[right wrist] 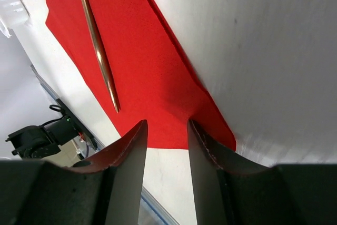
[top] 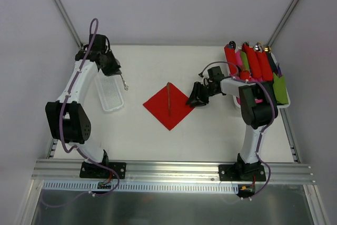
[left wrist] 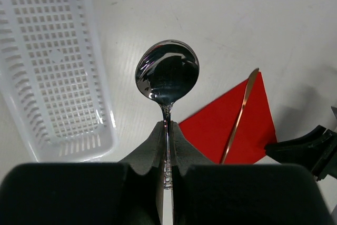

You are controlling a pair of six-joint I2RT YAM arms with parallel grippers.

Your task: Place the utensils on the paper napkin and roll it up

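Observation:
The red paper napkin (top: 169, 106) lies as a diamond in the middle of the table; it also shows in the left wrist view (left wrist: 231, 130) and the right wrist view (right wrist: 142, 61). One slim metal utensil (top: 169, 98) lies along it, seen too in the wrist views (left wrist: 239, 114) (right wrist: 97, 46). My left gripper (top: 119, 72) is shut on a spoon (left wrist: 167, 75) by its handle, held above the table next to the basket, bowl forward. My right gripper (top: 196, 98) is open and empty, its fingertips (right wrist: 138, 130) at the napkin's right corner.
A white slotted plastic basket (top: 109, 94) lies left of the napkin, also in the left wrist view (left wrist: 52, 67). A white tray (top: 284, 104) at the right holds several red, pink and green rolled bundles (top: 255, 61).

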